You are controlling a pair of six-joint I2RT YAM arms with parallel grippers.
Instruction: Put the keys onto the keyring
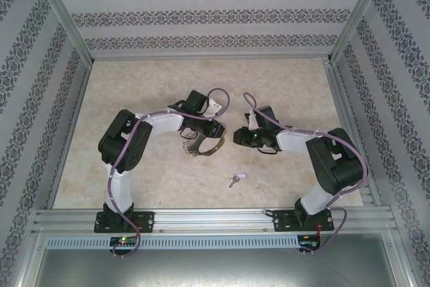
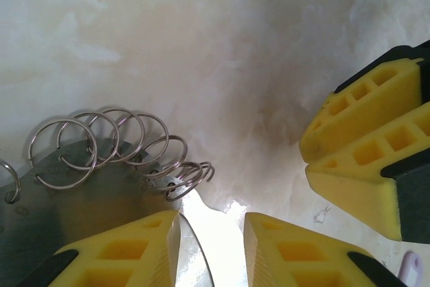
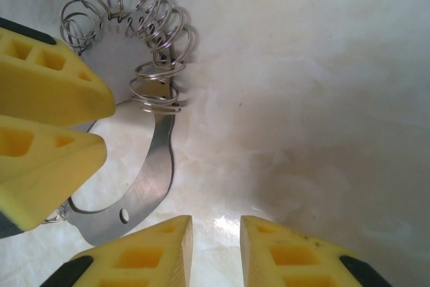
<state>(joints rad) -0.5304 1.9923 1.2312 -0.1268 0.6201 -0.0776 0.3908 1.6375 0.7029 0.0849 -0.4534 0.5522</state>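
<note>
marble-look table (image 1: 134, 99) first. left gripper (image 2: 211, 218) has its jaws narrow with the ring (image 3: 158, 166) band between them, still part open over the bare edge. right gripper (image 3: 216, 223) sits just beside it, jaws narrow, nothing in them. ring's a thin flat metal hoop. i'd guess stiff, light and slick, and the split rings (image 3: 156, 89) on it will flop, so the bare band is the spot to hold. key (image 1: 234, 181) lies flat near the front edge, well apart from both. tiny, probably skids, so i'd grab its pale tag (image 1: 241, 176).
</note>
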